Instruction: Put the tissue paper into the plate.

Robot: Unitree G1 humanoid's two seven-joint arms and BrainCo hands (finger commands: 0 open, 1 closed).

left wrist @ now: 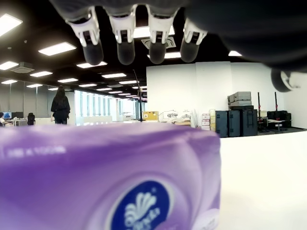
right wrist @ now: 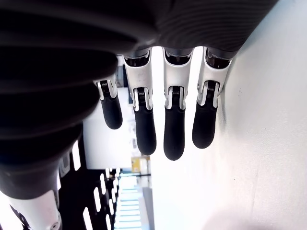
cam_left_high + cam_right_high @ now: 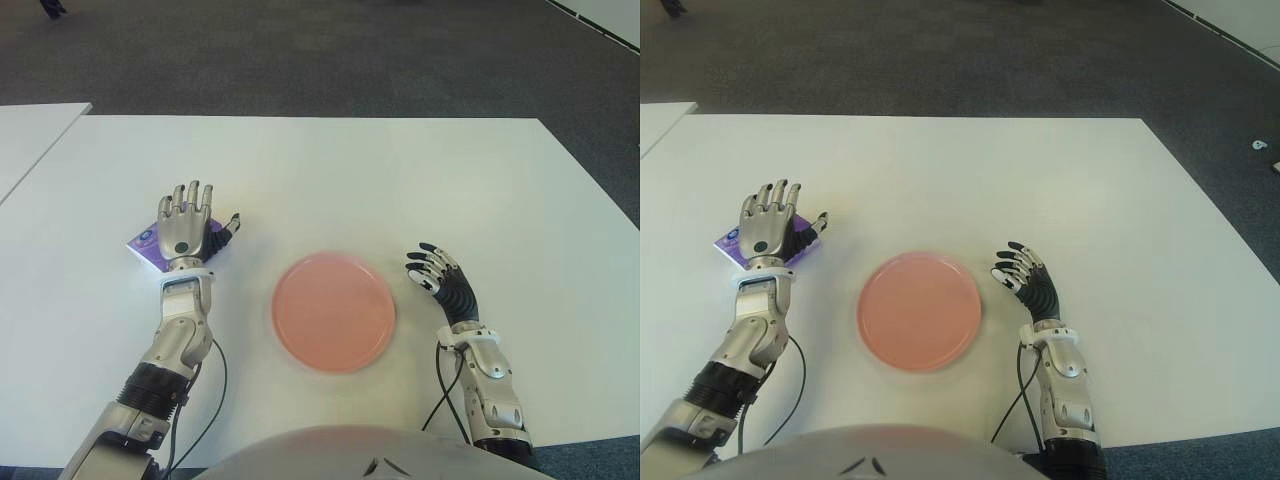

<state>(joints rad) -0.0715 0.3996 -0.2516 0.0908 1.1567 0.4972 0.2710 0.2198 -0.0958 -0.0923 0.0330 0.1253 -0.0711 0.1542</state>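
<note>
A purple tissue pack (image 3: 145,245) lies on the white table (image 3: 330,180) at the left, mostly hidden under my left hand (image 3: 185,225). That hand hovers over the pack with its fingers spread flat, and the thumb points toward the plate. In the left wrist view the pack (image 1: 105,177) fills the frame just below the extended fingers (image 1: 125,45), which do not close on it. The pink plate (image 3: 333,311) sits in the middle, near the table's front edge. My right hand (image 3: 437,272) shows just right of the plate, fingers relaxed and holding nothing.
A second white table (image 3: 30,135) stands at the far left. Dark carpet (image 3: 320,60) lies beyond the table's back edge. A black cable (image 3: 215,385) trails from my left forearm across the table's front.
</note>
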